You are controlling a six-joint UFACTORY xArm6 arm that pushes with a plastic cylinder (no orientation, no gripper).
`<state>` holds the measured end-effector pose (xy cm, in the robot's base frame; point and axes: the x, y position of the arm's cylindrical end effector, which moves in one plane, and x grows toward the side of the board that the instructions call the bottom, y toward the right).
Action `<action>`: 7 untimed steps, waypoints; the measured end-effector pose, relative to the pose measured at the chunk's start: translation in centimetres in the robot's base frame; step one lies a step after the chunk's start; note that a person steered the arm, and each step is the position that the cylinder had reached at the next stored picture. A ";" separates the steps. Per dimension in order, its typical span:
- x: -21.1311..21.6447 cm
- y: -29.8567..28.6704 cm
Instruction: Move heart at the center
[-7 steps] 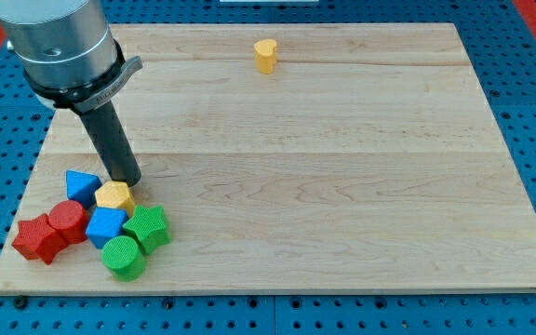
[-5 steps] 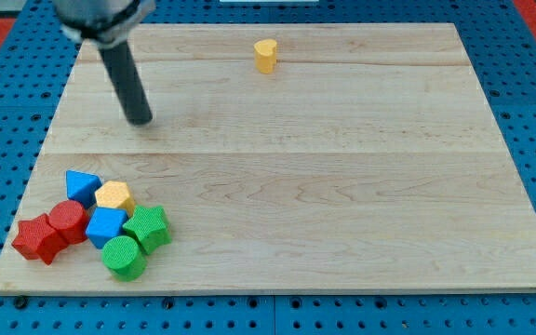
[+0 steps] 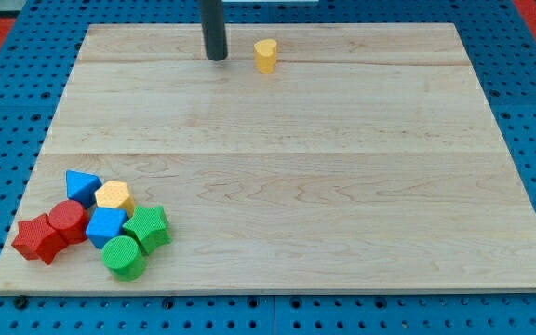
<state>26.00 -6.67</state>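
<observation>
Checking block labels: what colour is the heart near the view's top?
Yellow-orange heart, seen in the camera view.

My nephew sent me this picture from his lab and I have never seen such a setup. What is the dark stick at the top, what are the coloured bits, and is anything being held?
This is one camera looking down at a wooden board on a blue pegboard. The dark stick is the end of a robot arm: a plain rod with no jaws, so nothing is held. It only pushes blocks by sliding its lower end, my tip, along the board.

Near the view's top lies a yellow heart block, just to the right of my tip, with a small gap between them.

At the view's bottom left sits a tight cluster: a blue triangle block, a yellow block, a red star block, a red cylinder, a blue cube, a green star block and a green cylinder.
</observation>
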 end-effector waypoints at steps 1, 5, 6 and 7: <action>0.0 0.2; -4.0 3.6; -3.7 4.6; -3.6 5.3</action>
<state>22.39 -1.35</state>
